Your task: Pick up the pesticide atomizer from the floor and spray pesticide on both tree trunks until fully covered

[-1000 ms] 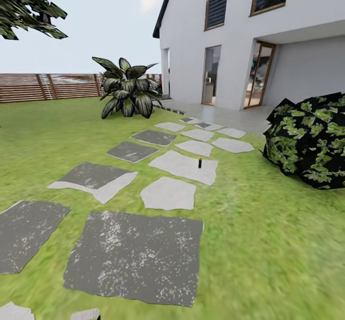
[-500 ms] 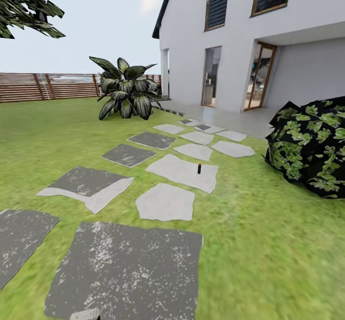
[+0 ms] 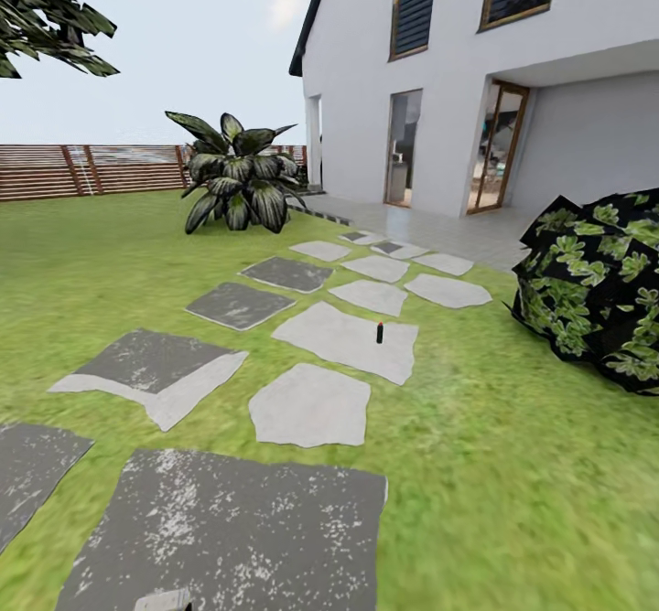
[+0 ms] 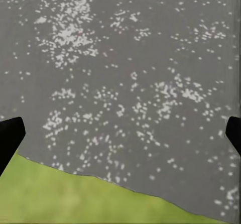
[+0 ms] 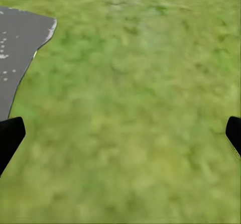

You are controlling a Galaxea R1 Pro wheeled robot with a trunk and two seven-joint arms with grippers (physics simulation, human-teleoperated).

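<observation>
A tiny dark bottle, likely the pesticide atomizer [image 3: 380,332], is standing on a pale stepping stone [image 3: 348,340] near the middle of the head picture, far from the robot. In the wrist pictures, the left gripper [image 4: 120,133] is hanging wide apart over a dark speckled stone [image 4: 125,83], and the right gripper [image 5: 120,133] is hanging wide apart over grass [image 5: 135,108], both holding nothing. The bottle is small and thin, so a rolling robot could bump it and knock it over. The leafy bush [image 3: 595,286] at the right edge could also get in the way.

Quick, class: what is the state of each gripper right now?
Left gripper: open, holding nothing, over a grey stone.
Right gripper: open, holding nothing, over grass.
</observation>
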